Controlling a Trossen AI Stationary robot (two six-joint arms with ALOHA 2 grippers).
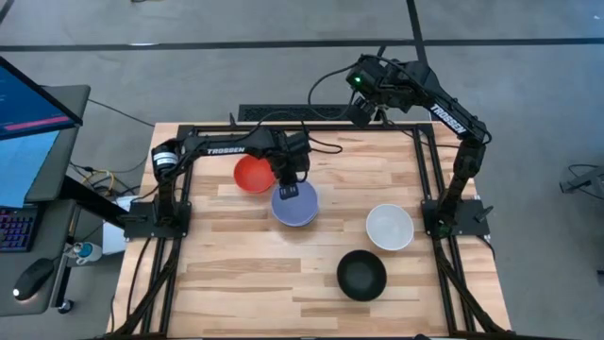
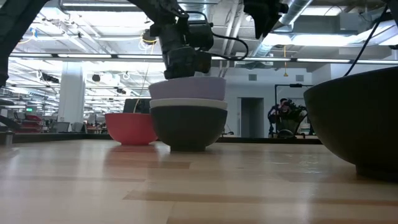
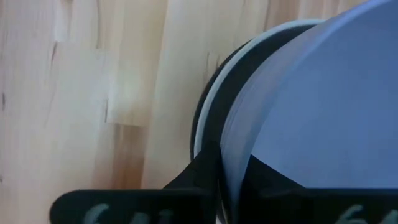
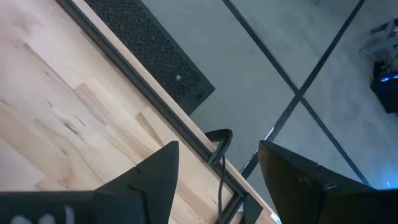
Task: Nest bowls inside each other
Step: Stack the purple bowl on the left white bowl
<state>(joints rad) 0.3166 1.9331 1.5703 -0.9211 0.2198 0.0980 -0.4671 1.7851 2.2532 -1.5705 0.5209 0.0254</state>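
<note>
Three bowls stand nested at mid-table: a light blue bowl (image 1: pixel 297 206) (image 2: pixel 188 87) on top, a white one (image 2: pixel 188 104) under it, a black one (image 2: pixel 186 127) resting by its base on the table. My left gripper (image 1: pixel 288 179) (image 2: pixel 185 67) (image 3: pixel 230 168) is at the stack's far rim, shut on the light blue bowl. A red bowl (image 1: pixel 251 174) (image 2: pixel 129 127) stands just left of the stack. A second white bowl (image 1: pixel 390 227) and a second black bowl (image 1: pixel 361 275) (image 2: pixel 357 118) stand alone to the right. My right gripper (image 1: pixel 363 106) (image 4: pixel 217 174) hangs open over the table's far edge. My left gripper holds the light blue bowl by its rim (image 3: pixel 235 140) on the far side, one finger (image 3: pixel 198 177) outside the wall and one finger (image 3: pixel 273 185) inside. The fingers come from above, pointing down. The bowl sits upright in the white bowl below it.
A black metal frame (image 1: pixel 425 161) runs around the wooden table top (image 1: pixel 236 274). The right arm's base (image 1: pixel 453 212) stands at the right edge, close to the lone white bowl. A monitor and keyboard (image 1: pixel 19 142) lie off the table's left side.
</note>
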